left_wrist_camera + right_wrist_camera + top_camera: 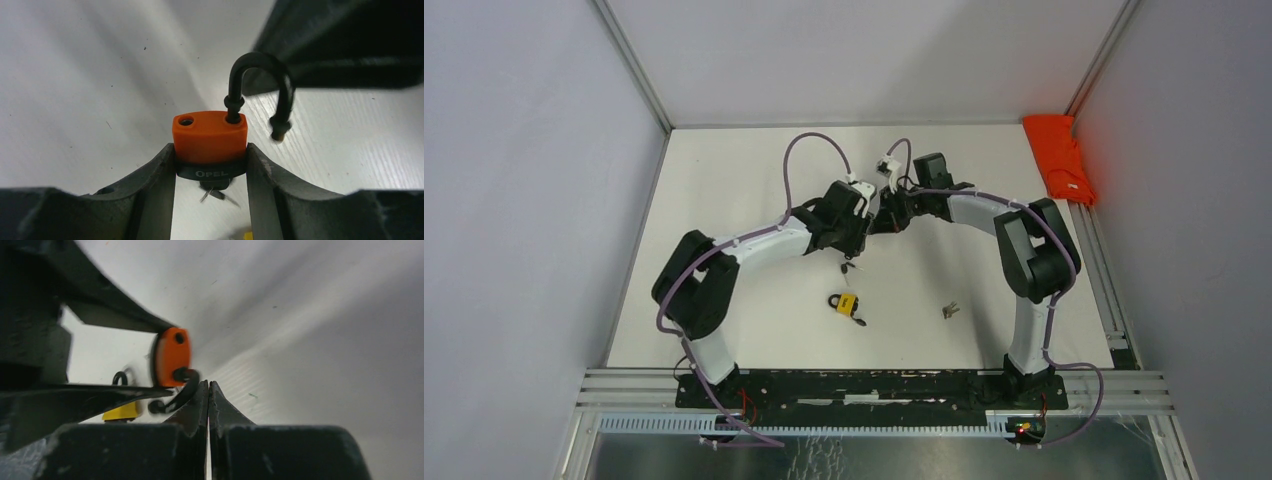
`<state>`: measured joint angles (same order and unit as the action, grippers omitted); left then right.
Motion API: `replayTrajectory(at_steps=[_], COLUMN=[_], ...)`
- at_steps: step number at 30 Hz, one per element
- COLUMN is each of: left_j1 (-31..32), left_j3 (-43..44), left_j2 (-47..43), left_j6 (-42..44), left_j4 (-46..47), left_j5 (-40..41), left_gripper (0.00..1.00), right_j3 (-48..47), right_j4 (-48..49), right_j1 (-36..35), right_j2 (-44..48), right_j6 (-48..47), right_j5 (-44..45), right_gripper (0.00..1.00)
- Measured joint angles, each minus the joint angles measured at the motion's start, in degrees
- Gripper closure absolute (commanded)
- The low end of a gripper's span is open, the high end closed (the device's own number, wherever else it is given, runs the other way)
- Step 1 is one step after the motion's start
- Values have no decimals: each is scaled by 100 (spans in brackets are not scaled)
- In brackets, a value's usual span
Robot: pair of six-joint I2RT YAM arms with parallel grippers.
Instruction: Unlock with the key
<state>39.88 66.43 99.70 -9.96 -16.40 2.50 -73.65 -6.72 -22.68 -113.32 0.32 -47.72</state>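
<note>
My left gripper (pixel 210 155) is shut on an orange padlock (pixel 210 137), pinching its body from both sides and holding it above the table. The black shackle (pixel 262 75) stands open, with its free end (pixel 280 131) swung out of its hole. A key (pixel 216 190) sticks out of the padlock's black underside, with a ring dangling from it. My right gripper (pixel 208 387) is shut with nothing between its fingers. Its tip rests beside the shackle (pixel 182 390), apparently touching it. From above, both grippers (pixel 849 235) (pixel 879 222) meet at mid-table.
A yellow padlock (pixel 848 304) lies on the table below the held one, also seen in the right wrist view (pixel 121 412). A small bunch of keys (pixel 950 310) lies to its right. An orange cloth (pixel 1061 158) sits at the back right corner.
</note>
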Motion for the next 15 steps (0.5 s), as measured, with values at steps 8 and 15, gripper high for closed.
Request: replayTrajectory(at_steps=[8, 15], left_j1=[-20, -31], left_j3=[98, 549], left_j2=[490, 1121], left_j6=[39, 129], left_j4=[251, 302], left_j5=[129, 393], left_gripper=[98, 98], right_j3=[234, 509], right_j4=[146, 337], right_j1=[-92, 44], right_j2=[0, 2], right_j6=[184, 280], right_j5=[-269, -92], right_gripper=[100, 100])
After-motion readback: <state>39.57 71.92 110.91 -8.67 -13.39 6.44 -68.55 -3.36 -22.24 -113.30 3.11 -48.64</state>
